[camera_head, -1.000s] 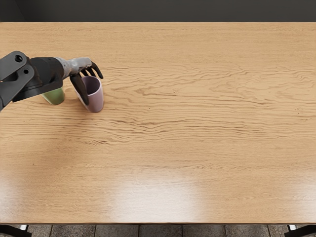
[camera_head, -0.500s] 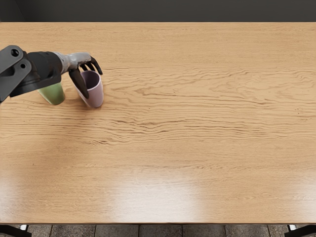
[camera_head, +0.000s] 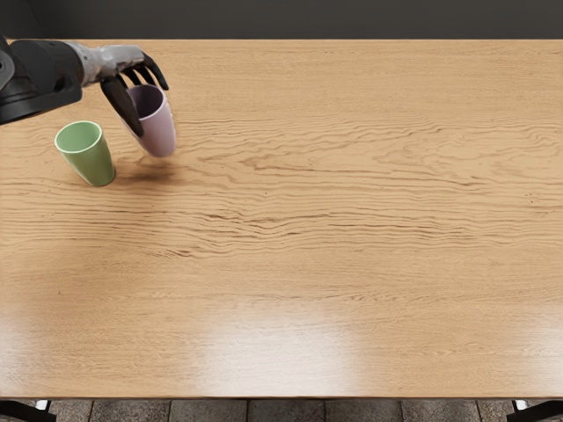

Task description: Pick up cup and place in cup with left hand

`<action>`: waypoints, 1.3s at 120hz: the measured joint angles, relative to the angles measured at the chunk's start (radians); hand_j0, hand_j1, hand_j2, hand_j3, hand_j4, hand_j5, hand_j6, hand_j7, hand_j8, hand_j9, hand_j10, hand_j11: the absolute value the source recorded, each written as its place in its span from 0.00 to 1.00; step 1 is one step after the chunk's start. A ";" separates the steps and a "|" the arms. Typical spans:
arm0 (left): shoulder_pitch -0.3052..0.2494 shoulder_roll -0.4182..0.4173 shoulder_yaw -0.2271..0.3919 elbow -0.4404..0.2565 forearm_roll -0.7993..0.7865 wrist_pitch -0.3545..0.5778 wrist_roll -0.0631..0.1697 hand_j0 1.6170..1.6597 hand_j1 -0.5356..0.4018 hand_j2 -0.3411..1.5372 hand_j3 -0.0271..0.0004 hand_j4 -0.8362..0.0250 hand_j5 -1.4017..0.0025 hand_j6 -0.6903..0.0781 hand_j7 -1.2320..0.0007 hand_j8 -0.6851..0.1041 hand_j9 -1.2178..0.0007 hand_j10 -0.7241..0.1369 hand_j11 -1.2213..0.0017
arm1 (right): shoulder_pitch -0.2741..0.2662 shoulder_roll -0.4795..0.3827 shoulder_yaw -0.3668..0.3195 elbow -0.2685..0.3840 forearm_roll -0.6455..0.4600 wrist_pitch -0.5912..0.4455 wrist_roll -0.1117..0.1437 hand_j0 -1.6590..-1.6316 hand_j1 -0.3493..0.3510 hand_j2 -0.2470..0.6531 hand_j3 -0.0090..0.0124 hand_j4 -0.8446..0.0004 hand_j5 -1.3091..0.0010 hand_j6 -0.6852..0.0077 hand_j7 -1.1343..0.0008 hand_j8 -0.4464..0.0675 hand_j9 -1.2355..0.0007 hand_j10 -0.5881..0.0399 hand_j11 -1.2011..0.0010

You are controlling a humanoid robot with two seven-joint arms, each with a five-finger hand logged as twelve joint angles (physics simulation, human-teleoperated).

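Note:
My left hand (camera_head: 146, 107) is shut on the pink cup (camera_head: 158, 132), its thumb on the near side and its other fingers around the far side of the rim. The cup hangs above the table, slightly tilted, with its shadow on the wood below. To its left the green cup (camera_head: 91, 160) stands upright on the table, its mouth open to view. The two cups are apart. The right hand does not show.
The wooden table (camera_head: 317, 220) stretches to the right and towards the near edge. Its far edge runs behind the left hand, with a dark backdrop beyond.
The left hand has raised the pink cup off the table and carried it up and slightly left in the picture. The green cup, earlier partly covered by the arm, now shows whole.

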 joint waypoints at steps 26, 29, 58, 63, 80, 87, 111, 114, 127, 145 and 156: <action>-0.057 0.068 0.006 -0.003 -0.087 -0.029 0.000 0.94 0.44 0.28 0.99 0.46 0.56 0.41 0.52 0.43 0.51 0.32 0.51 | 0.001 0.000 0.000 0.001 0.000 0.000 0.000 0.04 0.00 0.27 0.42 1.00 1.00 0.99 1.00 0.87 1.00 0.94 1.00; -0.061 0.085 0.006 -0.003 -0.095 -0.031 0.000 0.94 0.44 0.27 0.99 0.45 0.57 0.41 0.52 0.44 0.51 0.32 0.51 | 0.001 0.000 -0.001 0.001 0.000 0.000 0.000 0.04 0.00 0.27 0.42 1.00 1.00 0.99 1.00 0.87 1.00 0.94 1.00; -0.093 0.159 0.008 -0.010 -0.134 -0.057 0.000 0.94 0.44 0.30 0.99 0.45 0.57 0.40 0.52 0.42 0.51 0.32 0.51 | 0.005 0.000 -0.002 0.001 0.000 0.000 0.000 0.04 0.00 0.27 0.42 1.00 1.00 0.99 1.00 0.87 1.00 0.94 1.00; -0.097 0.177 0.008 -0.015 -0.142 -0.059 0.000 0.94 0.44 0.29 0.99 0.45 0.57 0.41 0.52 0.42 0.51 0.32 0.51 | 0.005 0.000 -0.003 0.001 0.000 0.000 0.000 0.04 0.00 0.27 0.42 1.00 1.00 0.99 1.00 0.87 1.00 0.94 1.00; -0.105 0.225 0.011 -0.033 -0.165 -0.068 0.000 0.94 0.44 0.29 0.99 0.45 0.57 0.40 0.52 0.42 0.51 0.31 0.51 | 0.006 0.000 -0.003 0.002 -0.002 0.000 0.000 0.04 0.00 0.27 0.42 1.00 1.00 0.99 1.00 0.87 1.00 0.94 1.00; -0.105 0.236 0.013 -0.040 -0.170 -0.070 0.000 0.94 0.44 0.29 0.99 0.45 0.57 0.40 0.52 0.42 0.51 0.31 0.51 | 0.006 0.000 -0.003 0.002 -0.002 0.000 0.000 0.04 0.00 0.27 0.42 1.00 1.00 0.99 1.00 0.87 1.00 0.94 1.00; -0.103 0.253 0.018 -0.049 -0.176 -0.072 0.000 0.94 0.44 0.29 0.99 0.45 0.57 0.40 0.52 0.41 0.51 0.32 0.51 | 0.006 0.000 -0.003 0.002 -0.004 0.000 0.000 0.04 0.00 0.27 0.42 1.00 1.00 0.99 1.00 0.87 1.00 0.94 1.00; -0.101 0.253 0.019 -0.050 -0.177 -0.072 0.000 0.94 0.44 0.29 0.99 0.45 0.57 0.40 0.52 0.41 0.51 0.31 0.51 | 0.007 0.000 -0.003 0.002 -0.004 0.000 0.000 0.04 0.00 0.27 0.42 1.00 1.00 0.99 1.00 0.87 1.00 0.94 1.00; -0.099 0.276 0.020 -0.050 -0.178 -0.072 0.000 0.94 0.44 0.30 0.99 0.45 0.57 0.39 0.52 0.41 0.51 0.32 0.51 | 0.007 0.000 -0.003 0.002 -0.005 0.001 0.000 0.04 0.00 0.27 0.42 1.00 1.00 0.99 1.00 0.87 1.00 0.94 1.00; -0.096 0.282 0.021 -0.051 -0.177 -0.072 0.000 0.94 0.45 0.30 0.99 0.45 0.57 0.38 0.52 0.40 0.51 0.32 0.51 | 0.007 0.000 -0.003 0.002 -0.005 0.001 0.000 0.04 0.00 0.27 0.42 1.00 1.00 0.99 1.00 0.87 1.00 0.94 1.00; -0.094 0.282 0.021 -0.051 -0.177 -0.072 0.000 0.94 0.45 0.30 0.99 0.45 0.57 0.39 0.52 0.40 0.51 0.32 0.51 | 0.007 0.000 -0.003 0.002 -0.005 0.001 0.000 0.04 0.00 0.27 0.42 1.00 1.00 0.99 1.00 0.87 1.00 0.94 1.00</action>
